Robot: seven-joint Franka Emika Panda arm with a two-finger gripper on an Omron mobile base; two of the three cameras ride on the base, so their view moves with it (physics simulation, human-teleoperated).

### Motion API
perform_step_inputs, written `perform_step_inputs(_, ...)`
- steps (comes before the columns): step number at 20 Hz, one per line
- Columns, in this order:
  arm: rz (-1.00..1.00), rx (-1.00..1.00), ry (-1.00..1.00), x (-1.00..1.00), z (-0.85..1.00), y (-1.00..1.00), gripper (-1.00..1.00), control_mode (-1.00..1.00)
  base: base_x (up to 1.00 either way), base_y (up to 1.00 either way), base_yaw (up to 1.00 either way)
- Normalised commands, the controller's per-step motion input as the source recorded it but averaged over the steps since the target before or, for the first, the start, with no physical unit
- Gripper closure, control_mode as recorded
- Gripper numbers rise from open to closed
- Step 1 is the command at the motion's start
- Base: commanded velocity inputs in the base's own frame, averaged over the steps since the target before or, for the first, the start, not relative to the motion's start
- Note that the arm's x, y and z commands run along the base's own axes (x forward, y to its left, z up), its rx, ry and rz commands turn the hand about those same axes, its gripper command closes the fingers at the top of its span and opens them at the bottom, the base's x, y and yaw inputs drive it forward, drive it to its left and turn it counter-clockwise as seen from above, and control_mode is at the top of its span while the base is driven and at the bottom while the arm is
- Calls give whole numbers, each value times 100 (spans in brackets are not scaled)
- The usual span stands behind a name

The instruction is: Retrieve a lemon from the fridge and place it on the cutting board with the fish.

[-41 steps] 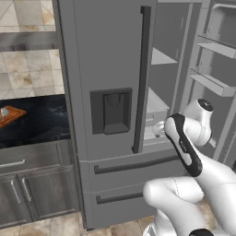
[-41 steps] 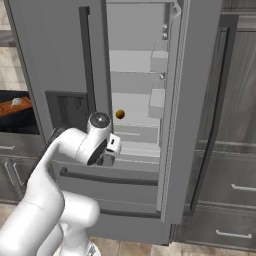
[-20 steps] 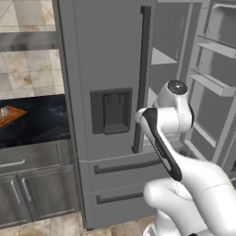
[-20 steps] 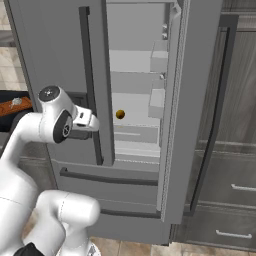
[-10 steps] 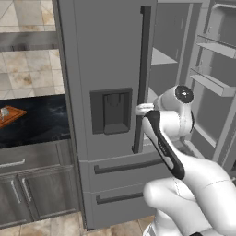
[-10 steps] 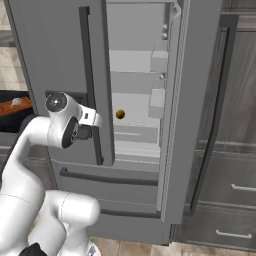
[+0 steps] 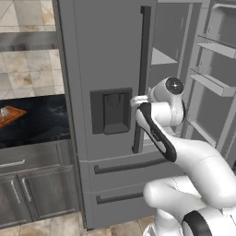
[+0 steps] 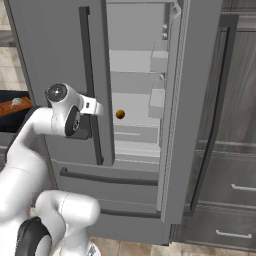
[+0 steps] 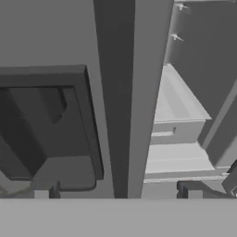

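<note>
A: Left base view first. Where is the pincer?

B: The gripper (image 7: 137,100) is at the end of the white arm, right up by the long dark handle (image 7: 142,78) of the shut left door of the fridge (image 7: 97,55). The right door hangs open. Far to the left, the cutting board (image 7: 10,115) sits on the dark counter (image 7: 41,122) with the fish (image 7: 3,112) on it.

A: Right base view. Do you see the lemon?

B: Yes. The lemon (image 8: 120,114) is a small yellow ball on a pale shelf (image 8: 136,120) inside the fridge. It lies to the right of the gripper (image 8: 100,107) and farther in, past the edge of the shut door. It is round, so it has no long side.

A: Hand view. Is the pincer holding anything?

B: No. One finger tip (image 9: 187,189) and the other stand as wide apart as they go, with nothing between them. The door edge runs up the middle. The shelves are on the right.

A: So what next?

B: I think the hand must go right, around the door edge, and then in to the lemon.
</note>
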Motion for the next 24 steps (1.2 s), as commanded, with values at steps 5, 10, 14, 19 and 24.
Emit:
perform_step_inputs(5,-1,0,-1,41,0,0,-100,-100,0,0,0)
perform_step_inputs(10,0,0,-4,41,0,0,-100,-100,0,0,0)
perform_step_inputs(14,0,0,-4,48,0,0,-100,-100,0,0,0)
perform_step_inputs(19,0,0,-4,48,0,1,-100,-100,0,0,0)
perform_step_inputs(24,0,0,-8,43,0,5,-100,-100,0,0,0)
